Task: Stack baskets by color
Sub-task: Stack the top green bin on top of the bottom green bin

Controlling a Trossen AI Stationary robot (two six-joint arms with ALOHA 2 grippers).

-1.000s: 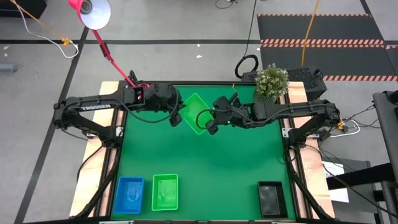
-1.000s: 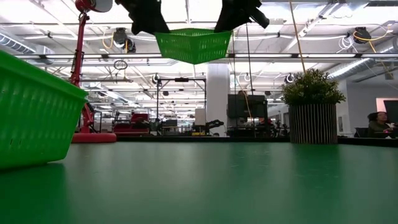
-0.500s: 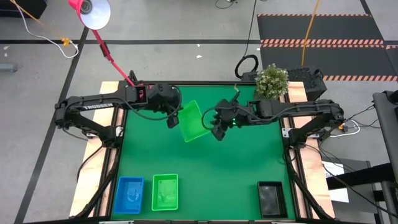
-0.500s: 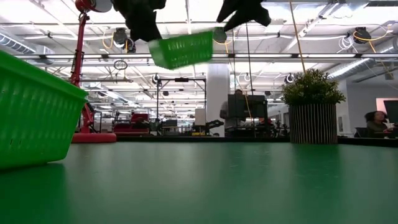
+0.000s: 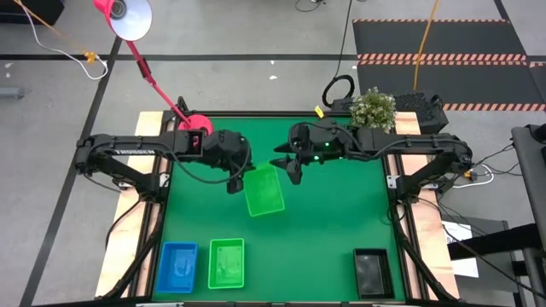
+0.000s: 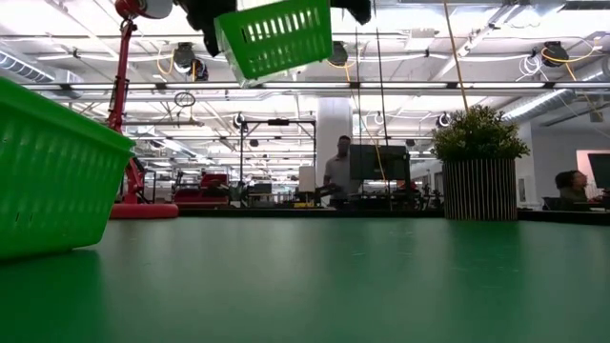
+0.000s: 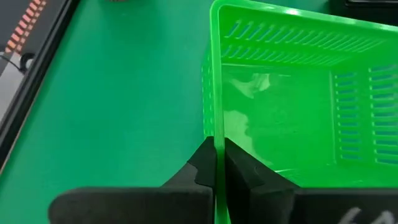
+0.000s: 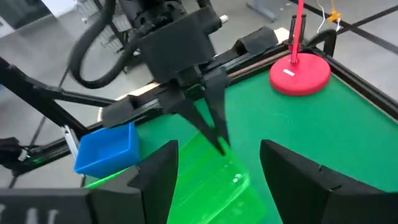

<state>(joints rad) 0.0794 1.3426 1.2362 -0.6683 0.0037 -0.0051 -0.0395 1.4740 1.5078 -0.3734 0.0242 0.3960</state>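
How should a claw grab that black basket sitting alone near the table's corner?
Best guess: come straight down from above and pinch one thin side wall of the black basket, one finger inside and one outside. It sits upright with its open top facing up and clear space around it, so the rim is easy to reach. The left claw holds the green basket the same way, by its rim.

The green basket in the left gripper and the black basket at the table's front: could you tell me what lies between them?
Only bare green table, in the high view, between the held green basket and the black basket.
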